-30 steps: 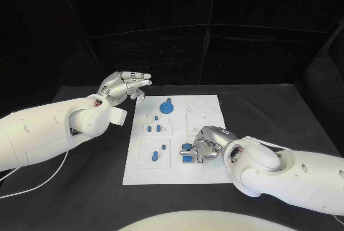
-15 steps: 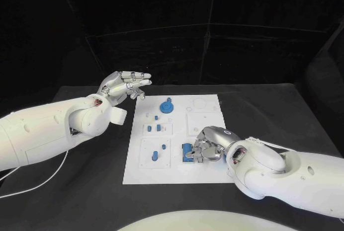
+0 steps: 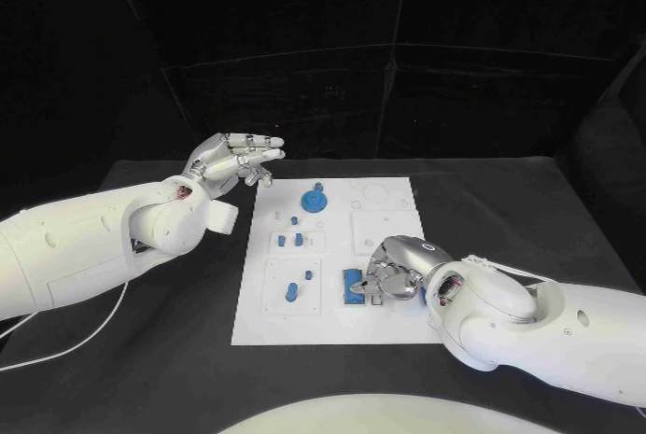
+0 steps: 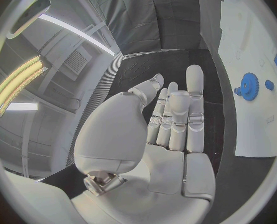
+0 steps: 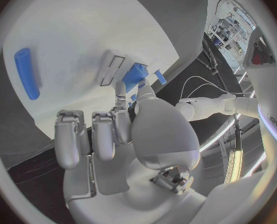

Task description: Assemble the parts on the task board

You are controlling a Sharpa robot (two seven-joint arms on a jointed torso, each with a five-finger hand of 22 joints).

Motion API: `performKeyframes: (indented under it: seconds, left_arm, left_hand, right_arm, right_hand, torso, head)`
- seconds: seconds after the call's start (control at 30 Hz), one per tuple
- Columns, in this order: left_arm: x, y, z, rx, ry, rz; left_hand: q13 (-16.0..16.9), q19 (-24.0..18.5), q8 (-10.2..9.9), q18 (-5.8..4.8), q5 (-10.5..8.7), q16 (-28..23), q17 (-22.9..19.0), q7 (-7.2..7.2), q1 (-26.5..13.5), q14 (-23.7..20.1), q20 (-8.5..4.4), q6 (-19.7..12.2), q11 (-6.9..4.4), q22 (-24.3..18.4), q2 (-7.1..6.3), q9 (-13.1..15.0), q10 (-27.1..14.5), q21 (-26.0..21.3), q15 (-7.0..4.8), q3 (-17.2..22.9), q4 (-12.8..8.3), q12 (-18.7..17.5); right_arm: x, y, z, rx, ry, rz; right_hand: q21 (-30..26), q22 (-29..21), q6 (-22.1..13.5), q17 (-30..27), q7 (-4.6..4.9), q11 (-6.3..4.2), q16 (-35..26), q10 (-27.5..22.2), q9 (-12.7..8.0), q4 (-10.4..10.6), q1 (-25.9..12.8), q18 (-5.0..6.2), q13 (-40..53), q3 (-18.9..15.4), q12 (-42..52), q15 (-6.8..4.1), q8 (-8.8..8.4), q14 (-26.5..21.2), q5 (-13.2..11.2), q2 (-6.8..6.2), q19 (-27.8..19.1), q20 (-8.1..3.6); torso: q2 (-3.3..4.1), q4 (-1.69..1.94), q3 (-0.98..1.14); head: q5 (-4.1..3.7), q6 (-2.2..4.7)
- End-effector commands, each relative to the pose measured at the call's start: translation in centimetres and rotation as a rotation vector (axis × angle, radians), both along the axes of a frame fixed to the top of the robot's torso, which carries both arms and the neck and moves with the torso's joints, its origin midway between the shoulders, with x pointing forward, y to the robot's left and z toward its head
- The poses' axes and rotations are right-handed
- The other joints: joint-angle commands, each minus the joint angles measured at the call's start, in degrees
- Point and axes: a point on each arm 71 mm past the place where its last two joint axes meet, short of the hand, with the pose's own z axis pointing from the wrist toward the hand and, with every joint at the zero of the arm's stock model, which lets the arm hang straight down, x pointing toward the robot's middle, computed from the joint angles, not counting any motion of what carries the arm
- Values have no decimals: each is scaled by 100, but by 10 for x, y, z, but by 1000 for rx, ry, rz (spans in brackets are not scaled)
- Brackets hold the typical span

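I have my right hand (image 3: 386,279) shut above a blue block (image 3: 354,287) on the white board (image 3: 390,196), while my left hand (image 3: 237,160) waits empty, fingers loosely apart, beyond the board's corner.

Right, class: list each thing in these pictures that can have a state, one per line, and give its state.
Left hand: raised off the table beside the board's far left corner, holding nothing.
Right hand: shut above the task board, fingers over a blue block.
Blue block: on the board's near part, under the right hand's fingers.
Blue gear: lying flat on the board's far part.
Task board: flat on the table.
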Motion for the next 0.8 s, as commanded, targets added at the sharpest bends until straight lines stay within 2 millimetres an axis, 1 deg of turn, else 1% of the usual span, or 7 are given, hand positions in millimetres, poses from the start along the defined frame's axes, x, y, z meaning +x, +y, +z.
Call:
performKeyframes:
  seconds: [0.03, 0.2, 0.33, 0.43, 0.53, 0.63, 0.8]
  left_arm:
    - [0, -1, 1, -9, -1, -10]
    - [0, 0, 1, -8, -1, -9]
    - [0, 0, 1, -8, -1, -9]
    - [0, 0, 1, -8, -1, -9]
    - [0, 0, 1, -8, -1, -10]
    - [0, 0, 1, -8, -1, -8]
    - [0, 0, 1, -7, -1, -8]
  left_hand:
    - [-6, -29, 33, 80, -11, -24, -5, 4, 7, -54, 11, -46, -1, -6, 39, -7, -36, -39, 4, -30, 2, 21]
    - [-6, -29, 33, 80, -11, -24, -5, 4, 7, -54, 11, -46, -1, -6, 39, -7, -36, -39, 4, -30, 2, 21]
    - [-6, -29, 33, 80, -11, -24, -5, 4, 7, -54, 11, -46, -1, -6, 39, -7, -36, -39, 4, -30, 2, 21]
    - [-6, -29, 33, 80, -11, -24, -5, 4, 7, -54, 11, -46, -1, -6, 39, -7, -36, -39, 4, -30, 2, 21]
    - [-7, -28, 34, 80, -11, -21, -4, 5, 7, -54, 12, -49, 0, -8, 41, -6, -41, -42, 5, -34, 1, 27]
    - [-7, -28, 34, 80, -11, -21, -4, 5, 7, -54, 12, -49, 0, -8, 41, -6, -41, -42, 5, -34, 1, 27]
    - [-7, -28, 34, 80, -11, -21, -4, 5, 7, -54, 12, -49, 0, -8, 41, -6, -41, -42, 5, -34, 1, 27]
  right_arm:
    - [-1, 1, -1, -16, 4, 20]
    - [-2, 2, 1, -8, 1, 23]
    - [-2, 2, 1, 4, -5, 19]
    - [-2, 2, 2, 12, -9, 13]
    - [-2, 2, 2, 26, -15, 9]
    - [-2, 3, 3, 38, -18, 4]
    - [-4, 3, 4, 52, -14, 6]
  right_hand:
    - [17, 1510, -15, 1034, -15, 5, 2, 34, 9, -43, 71, -87, 200, -18, -36, -51, -20, 508, -39, -27, 594, -48]
    - [17, 1510, -21, 1032, -7, 12, 0, 34, 20, -92, 106, -87, 212, -63, -31, -46, -30, 508, -70, -81, 594, -45]
    - [17, 1510, -24, 1035, 5, 22, 1, 39, 27, -60, 38, -87, 228, -112, -18, -39, -37, 508, -87, -87, 594, -40]
    - [17, 1510, -24, 1034, 5, 22, 0, 39, 27, -60, 38, -87, 230, -113, -17, -39, -37, 508, -86, -85, 594, -40]
    - [17, 1510, -19, 1039, 8, 26, 2, 41, 37, 4, -59, -87, 235, -164, -16, -34, -41, 509, -81, -53, 594, -34]
    - [17, 1510, -14, 1044, 3, 24, 4, 44, 48, 68, -137, -87, 242, -211, -13, -33, -45, 510, -27, -4, 594, -32]
    - [17, 1510, -10, 1051, 1, 23, 7, 47, 54, 84, -159, -87, 246, -239, -10, -35, -45, 512, -28, -2, 594, -32]
  torso:
    - [1, -7, 2]
    - [-2, -2, 2]
    - [-1, -3, 5]
    - [-1, -2, -1]
    - [3, 4, 3]
    - [0, -5, 5]
    - [1, 0, 4]
  head:
    - [-1, -1]
    - [-1, -7]
    - [-1, -6]
    - [-1, -2]
    - [-2, -1]
    - [10, 5]
    - [4, 1]
